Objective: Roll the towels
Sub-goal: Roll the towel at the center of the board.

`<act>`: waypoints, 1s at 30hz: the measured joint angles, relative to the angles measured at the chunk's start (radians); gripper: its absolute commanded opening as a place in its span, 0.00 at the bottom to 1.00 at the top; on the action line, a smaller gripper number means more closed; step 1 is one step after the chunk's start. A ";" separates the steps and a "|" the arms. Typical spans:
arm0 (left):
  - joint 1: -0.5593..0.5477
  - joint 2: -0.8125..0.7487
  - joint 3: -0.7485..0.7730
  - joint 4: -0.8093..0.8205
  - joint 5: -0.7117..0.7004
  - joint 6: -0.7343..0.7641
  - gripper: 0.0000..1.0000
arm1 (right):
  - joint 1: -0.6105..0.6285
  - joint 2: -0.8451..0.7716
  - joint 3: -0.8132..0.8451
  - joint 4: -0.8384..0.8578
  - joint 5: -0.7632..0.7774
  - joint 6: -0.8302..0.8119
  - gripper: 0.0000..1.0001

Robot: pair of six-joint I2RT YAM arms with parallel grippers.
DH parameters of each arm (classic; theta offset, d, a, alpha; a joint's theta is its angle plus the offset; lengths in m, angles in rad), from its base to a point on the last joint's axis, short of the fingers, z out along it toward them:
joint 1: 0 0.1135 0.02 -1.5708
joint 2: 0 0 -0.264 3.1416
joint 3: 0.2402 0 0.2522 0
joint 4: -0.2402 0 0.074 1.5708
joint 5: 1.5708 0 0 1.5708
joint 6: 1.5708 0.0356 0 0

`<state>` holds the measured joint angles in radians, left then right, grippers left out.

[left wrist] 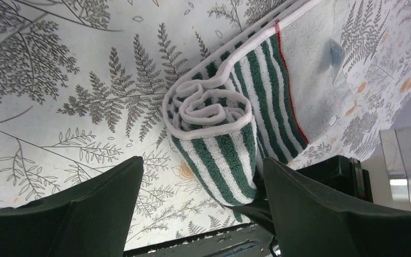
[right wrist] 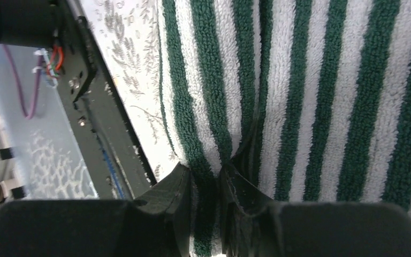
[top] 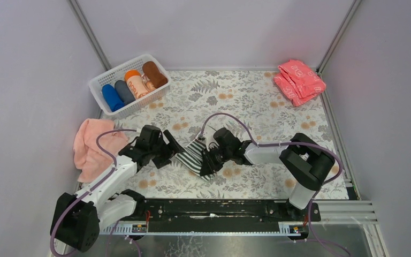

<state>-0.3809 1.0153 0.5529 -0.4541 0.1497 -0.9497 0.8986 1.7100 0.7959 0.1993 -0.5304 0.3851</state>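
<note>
The striped towel (top: 194, 157) at mid-frame is dark green and white, with a thin red stitched line along one edge. The pale pink towel (top: 88, 147) at the left is plain. At the upper right, the coral-pink towels (top: 299, 81) carry white lettering. The white basket (top: 99, 83) at the upper left holds rolls (top: 134, 85) in blue, grey, orange-and-cream and brown. The tabletop (top: 246, 101) is white with grey fern leaves and small orange blossoms. The left hand (top: 170, 152) and right hand (top: 208, 159) are black.
</note>
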 measured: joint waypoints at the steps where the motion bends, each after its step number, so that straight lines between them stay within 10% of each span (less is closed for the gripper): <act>1: -0.001 0.001 -0.006 0.006 0.008 -0.004 0.83 | -0.007 0.009 -0.001 0.010 -0.024 0.010 0.15; 10: -0.045 0.103 -0.030 0.083 0.036 -0.055 0.83 | -0.072 0.099 -0.003 0.113 -0.215 0.102 0.14; 21: -0.055 0.278 -0.008 0.167 0.001 -0.060 0.54 | -0.101 0.121 -0.016 0.161 -0.264 0.164 0.17; 30: -0.072 0.342 0.018 0.216 0.006 -0.041 0.34 | -0.061 0.006 0.002 -0.008 -0.072 0.124 0.46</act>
<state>-0.4534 1.3571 0.5709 -0.2386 0.1555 -0.9905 0.8375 1.7164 0.7975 0.1917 -0.6025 0.5087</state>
